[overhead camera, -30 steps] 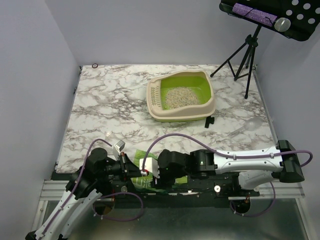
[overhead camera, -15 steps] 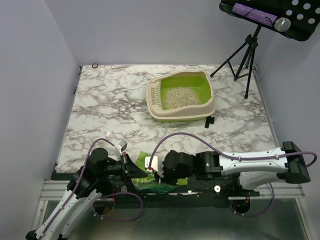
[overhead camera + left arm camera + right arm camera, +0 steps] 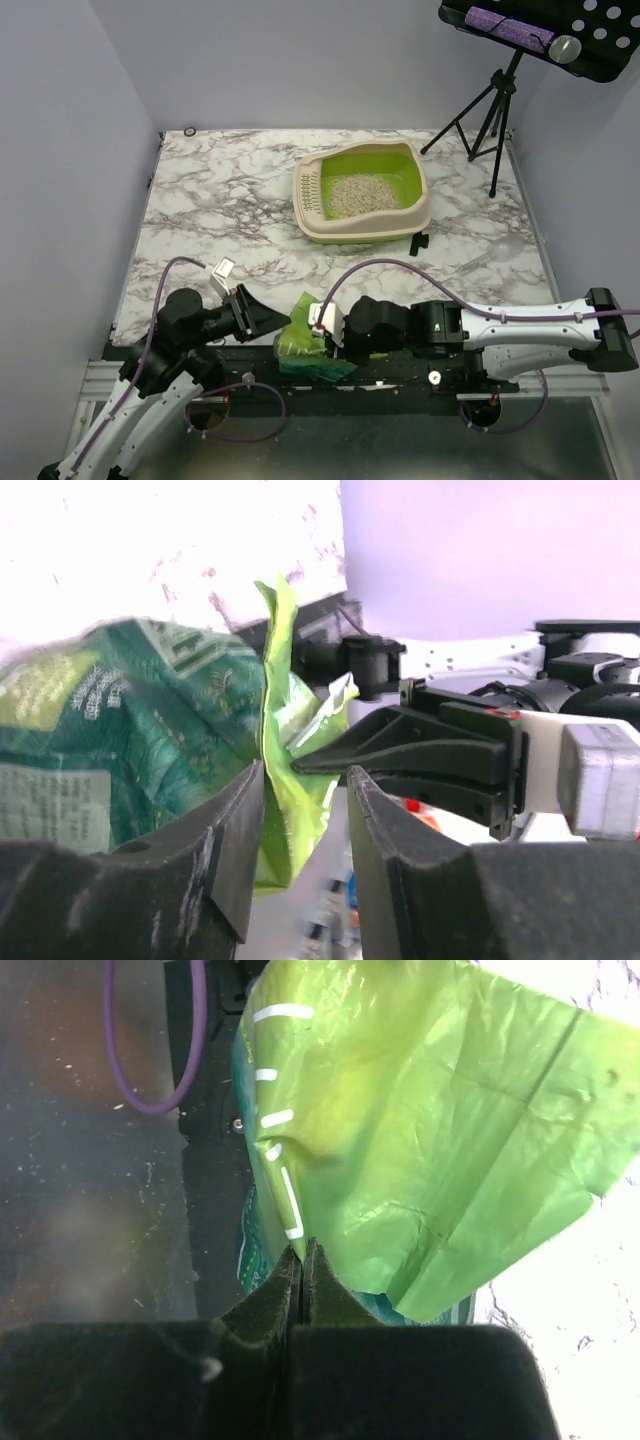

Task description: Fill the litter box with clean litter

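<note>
The litter box (image 3: 418,205), beige-rimmed and lime-green inside, stands at the back centre of the marble table with a patch of pale litter (image 3: 361,192) in it. A green printed bag (image 3: 302,346) hangs at the table's near edge between the two arms. My right gripper (image 3: 302,1250) is shut on the bag's (image 3: 430,1130) lime-green top edge. My left gripper (image 3: 305,815) is open, and a lime flap of the bag (image 3: 150,730) hangs between its fingers against the left one. The right gripper's tips (image 3: 300,763) pinch the flap just beyond.
A clear plastic scoop (image 3: 497,254) lies on the table at the right, and a small black clip (image 3: 418,243) sits in front of the box. A tripod (image 3: 492,110) stands at the back right corner. A small ring (image 3: 190,131) lies at the back left.
The right gripper closed on the bag's top edge. The left gripper opened and rose a little. The bag now sits more bunched up between them.
</note>
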Available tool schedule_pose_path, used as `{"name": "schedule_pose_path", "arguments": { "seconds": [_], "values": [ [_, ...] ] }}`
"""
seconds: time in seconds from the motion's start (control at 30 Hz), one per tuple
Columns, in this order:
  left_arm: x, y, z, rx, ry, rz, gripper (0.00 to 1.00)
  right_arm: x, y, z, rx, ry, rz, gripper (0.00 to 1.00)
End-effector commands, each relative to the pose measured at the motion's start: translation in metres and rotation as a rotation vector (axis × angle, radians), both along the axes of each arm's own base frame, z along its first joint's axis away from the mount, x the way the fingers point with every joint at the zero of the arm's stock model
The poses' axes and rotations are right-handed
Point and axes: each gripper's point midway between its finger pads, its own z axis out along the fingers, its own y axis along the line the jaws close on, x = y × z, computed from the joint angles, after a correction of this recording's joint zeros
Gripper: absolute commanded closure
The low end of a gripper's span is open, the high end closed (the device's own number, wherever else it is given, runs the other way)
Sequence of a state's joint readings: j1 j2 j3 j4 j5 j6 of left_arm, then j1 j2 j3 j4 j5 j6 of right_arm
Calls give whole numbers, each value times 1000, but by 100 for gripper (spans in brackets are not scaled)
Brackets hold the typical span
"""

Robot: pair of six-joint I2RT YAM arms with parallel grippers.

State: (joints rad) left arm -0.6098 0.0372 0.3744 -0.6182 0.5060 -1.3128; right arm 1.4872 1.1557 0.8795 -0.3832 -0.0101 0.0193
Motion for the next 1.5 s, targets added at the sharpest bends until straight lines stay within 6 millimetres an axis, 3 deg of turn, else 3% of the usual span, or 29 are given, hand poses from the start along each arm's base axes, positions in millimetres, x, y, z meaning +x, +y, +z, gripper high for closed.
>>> {"name": "schedule_pose_path", "arguments": {
  "seconds": [0.0,0.1,0.2,0.33,0.47,0.53,0.73,0.93,1.1,1.47],
  "values": [
    [47,13,39,253,-356,87,52,22,-36,-27,-187,11,-84,100],
    [62,9,65,318,-497,57,52,35,-30,-10,-141,-3,-55,100],
    [70,-4,87,288,-611,13,52,64,-20,18,-89,-65,-81,100],
    [79,-17,87,288,-645,-34,52,101,-8,59,-5,-145,-73,100],
    [80,-27,92,278,-708,-96,52,112,-6,94,38,-228,33,100],
    [85,-27,97,296,-755,-94,52,113,-6,100,24,-242,89,100],
    [92,-35,108,293,-950,-137,48,96,2,92,14,-159,282,100],
    [96,-46,76,335,-1074,-259,45,88,8,72,19,-68,389,100],
    [81,-50,43,321,-1162,-368,44,96,4,65,31,-60,367,100],
    [58,-57,33,263,-1215,-474,41,101,-3,54,51,-51,318,100]
  ]
}}
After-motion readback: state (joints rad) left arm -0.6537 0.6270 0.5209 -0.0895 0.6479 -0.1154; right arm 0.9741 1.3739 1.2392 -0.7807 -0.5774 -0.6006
